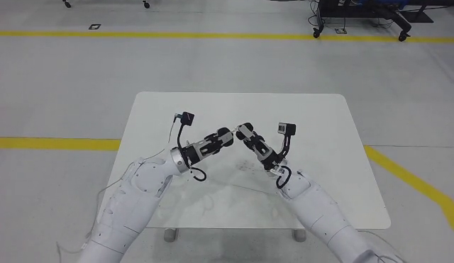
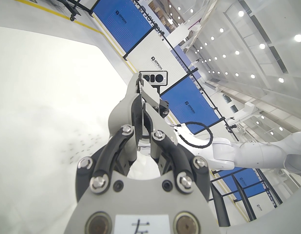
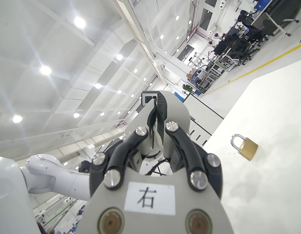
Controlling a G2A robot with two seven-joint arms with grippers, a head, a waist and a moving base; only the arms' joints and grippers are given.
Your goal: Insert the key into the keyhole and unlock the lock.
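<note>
On the white rectangular table (image 1: pixel 319 121): brass padlock (image 3: pixel 244 147) is lying flat, shackle closed.
Grippers: left gripper (image 2: pixel 142 98) and right gripper (image 3: pixel 154 103) are hanging above it, jaws pressing together; cannot tell whether either is holding a key.
Progress: insertion and unlocking are both remaining.

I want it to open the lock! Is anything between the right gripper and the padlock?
Nothing visible is. The padlock lies by itself on the table, off to one side of the right gripper.
</note>
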